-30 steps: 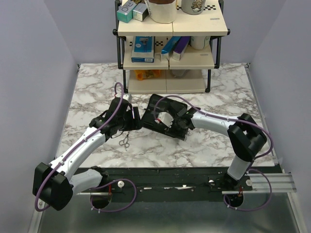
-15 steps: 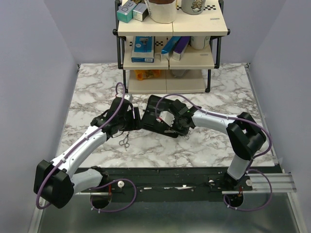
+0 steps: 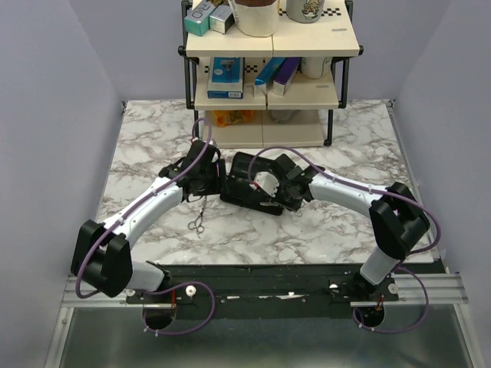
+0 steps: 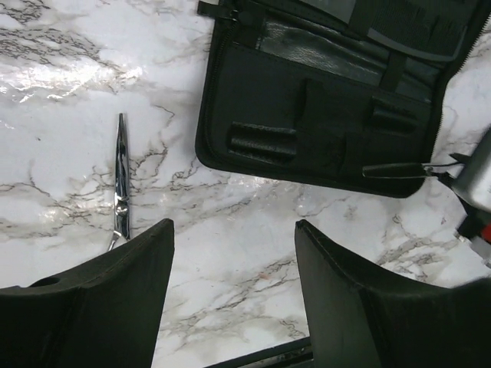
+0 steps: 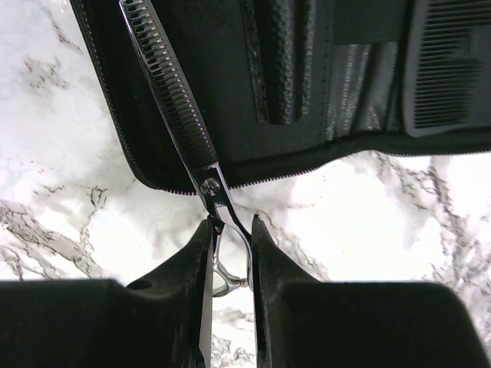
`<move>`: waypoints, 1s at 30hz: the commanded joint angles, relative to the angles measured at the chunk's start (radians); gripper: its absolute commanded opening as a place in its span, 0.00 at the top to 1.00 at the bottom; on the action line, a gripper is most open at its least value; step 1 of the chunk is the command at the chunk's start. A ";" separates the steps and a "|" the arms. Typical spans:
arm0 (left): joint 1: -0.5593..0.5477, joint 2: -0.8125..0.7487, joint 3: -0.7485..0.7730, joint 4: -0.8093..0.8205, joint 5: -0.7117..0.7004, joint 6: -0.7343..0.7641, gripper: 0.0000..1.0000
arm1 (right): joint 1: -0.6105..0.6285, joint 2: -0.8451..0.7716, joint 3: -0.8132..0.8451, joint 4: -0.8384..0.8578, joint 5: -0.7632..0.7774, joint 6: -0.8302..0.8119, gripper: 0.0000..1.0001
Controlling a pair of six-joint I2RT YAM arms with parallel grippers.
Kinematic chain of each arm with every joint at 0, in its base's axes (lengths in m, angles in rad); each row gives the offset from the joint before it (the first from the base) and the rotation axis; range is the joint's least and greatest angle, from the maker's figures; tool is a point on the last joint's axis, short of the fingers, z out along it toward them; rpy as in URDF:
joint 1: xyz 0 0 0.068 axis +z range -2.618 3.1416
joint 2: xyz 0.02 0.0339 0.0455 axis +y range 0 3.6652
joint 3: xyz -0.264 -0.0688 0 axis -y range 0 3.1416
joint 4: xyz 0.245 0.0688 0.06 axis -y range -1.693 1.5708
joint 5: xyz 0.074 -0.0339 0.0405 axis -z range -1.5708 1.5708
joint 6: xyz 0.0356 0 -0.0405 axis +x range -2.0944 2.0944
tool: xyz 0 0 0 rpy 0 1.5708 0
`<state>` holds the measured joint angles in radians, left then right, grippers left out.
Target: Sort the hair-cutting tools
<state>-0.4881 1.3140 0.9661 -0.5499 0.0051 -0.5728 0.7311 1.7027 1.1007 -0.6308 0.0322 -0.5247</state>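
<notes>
Standing over the marble table (image 3: 153, 146), I see the black pouch (image 5: 230, 77) lying open at its centre. The right gripper (image 5: 230, 230) is at the pouch's four o'clock edge, its jaws drawn narrow on the shanks of the toothed shears (image 5: 178, 107) just behind the pivot screw. From the pivot the serrated blade runs up toward eleven o'clock across the pouch's lining, while the finger loop sits back between the pads. I'd judge the step in hand to be seating these shears in the pouch. To do it well, I'd keep the blade flat and low and line its tip up with one of the elastic loops (image 5: 280, 61) beside it. Then I'd slide it along its own length rather than push it sideways, so the teeth don't snag the zip edge, and let go only once a loop holds it. The left gripper (image 4: 234, 230) hovers at the pouch's nine o'clock with its jaws wide and nothing between them. The plain silver scissors (image 4: 120, 184) lie shut on bare marble at about seven o'clock from the pouch, apart from it. Inside the pouch, a fine-toothed comb (image 5: 449, 69) is tucked in a pocket, and the loops I can see look empty. The shelf rack (image 3: 272, 47) at twelve o'clock holds blue and purple boxes.
</notes>
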 commanded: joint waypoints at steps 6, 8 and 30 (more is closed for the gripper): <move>0.005 0.214 0.105 0.019 -0.112 -0.041 0.30 | 0.001 -0.043 0.047 -0.037 0.034 0.015 0.99; 0.005 0.253 0.111 0.037 -0.114 -0.050 0.31 | 0.001 -0.044 0.044 -0.044 0.043 0.018 0.99; -0.086 0.508 0.102 0.031 -0.238 -0.111 0.32 | 0.013 0.038 0.099 -0.127 0.202 0.084 0.99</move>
<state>-0.5613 1.7515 1.0771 -0.4870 -0.1715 -0.6643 0.7330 1.7100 1.1717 -0.7139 0.1951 -0.4557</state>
